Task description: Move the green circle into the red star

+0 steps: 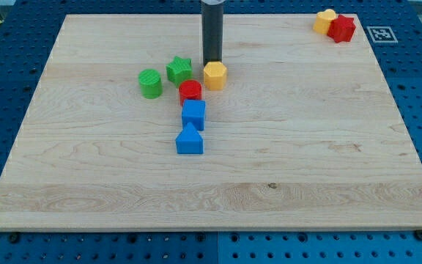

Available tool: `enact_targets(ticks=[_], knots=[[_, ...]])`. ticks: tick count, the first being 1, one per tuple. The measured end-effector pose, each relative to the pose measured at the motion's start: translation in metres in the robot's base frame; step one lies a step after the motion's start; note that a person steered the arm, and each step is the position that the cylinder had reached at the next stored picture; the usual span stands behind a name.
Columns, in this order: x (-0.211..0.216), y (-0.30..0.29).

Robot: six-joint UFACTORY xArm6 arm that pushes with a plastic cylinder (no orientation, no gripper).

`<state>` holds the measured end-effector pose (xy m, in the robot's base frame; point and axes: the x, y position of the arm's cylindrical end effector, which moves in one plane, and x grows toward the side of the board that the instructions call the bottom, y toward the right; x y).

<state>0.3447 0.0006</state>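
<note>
Tip (212, 63) touching yellow hexagon (215, 75) at its top-left, green circle (150, 83) w/ green star (179, 70) left, red star (341, 28) far top-right; no end effector jaws, just rod.

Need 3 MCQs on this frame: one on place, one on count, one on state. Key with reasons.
1. Where is the red star?
A. the view's top right corner
B. the view's bottom left corner
C. board centre

2. How many blue blocks are there?
A. one
B. two
C. four

3. What is the state of the green circle?
A. pressed against the red star
B. stacked on a blue block
C. far from the red star, in the cluster left of centre

Key:
1 A: the star sits at the board's top right, touching a yellow block.
2 B: a blue block and another blue block lie below the red circle.
3 C: the circle lies beside the green star; my tip is next to the yellow hexagon, not at the circle.
</note>
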Motion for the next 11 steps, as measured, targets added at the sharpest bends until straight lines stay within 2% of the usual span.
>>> enact_targets(ticks=[1, 2, 3, 4, 5, 6, 8, 11], knots=[[0.021, 0.000], [-0.040, -0.004], [-0.093, -0.046], [-0.090, -0.142], [-0.050, -0.195], [0.005, -0.196], [0.046, -0.168], [0.048, -0.061]])
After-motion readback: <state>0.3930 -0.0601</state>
